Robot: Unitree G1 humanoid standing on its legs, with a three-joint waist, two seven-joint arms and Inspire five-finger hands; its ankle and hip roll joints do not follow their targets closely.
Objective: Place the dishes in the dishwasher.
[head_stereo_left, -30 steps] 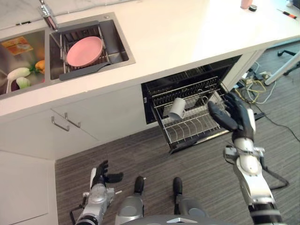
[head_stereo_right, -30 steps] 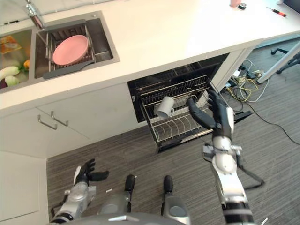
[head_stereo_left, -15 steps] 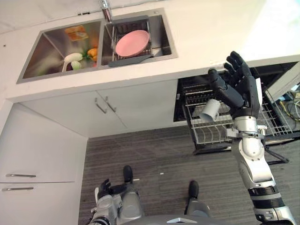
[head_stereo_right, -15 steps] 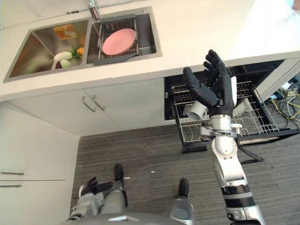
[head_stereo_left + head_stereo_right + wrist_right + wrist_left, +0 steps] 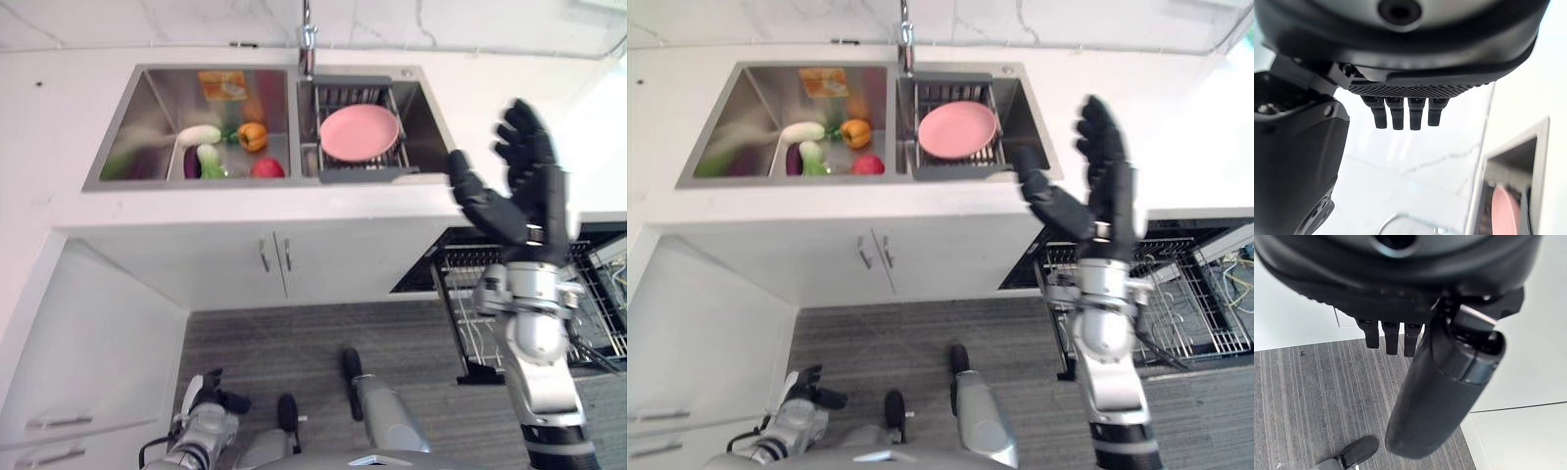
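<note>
Your pink plate (image 5: 359,132) lies flat in the wire rack (image 5: 335,98) in the right sink basin, untouched. Your right hand (image 5: 519,196) hangs in the air near and right of it, fingers spread, holding nothing. This looks like the reach for the plate; next you need to bring the hand over the rim and pinch its edge. The left basin (image 5: 147,127) holds vegetables (image 5: 211,152). The dishwasher rack (image 5: 1176,313) stands pulled out, lower right. Your left hand (image 5: 211,397) idles low, fingers relaxed.

No text, label or number is legible anywhere; print on the orange packet (image 5: 221,84) in the sink stays unreadable.
</note>
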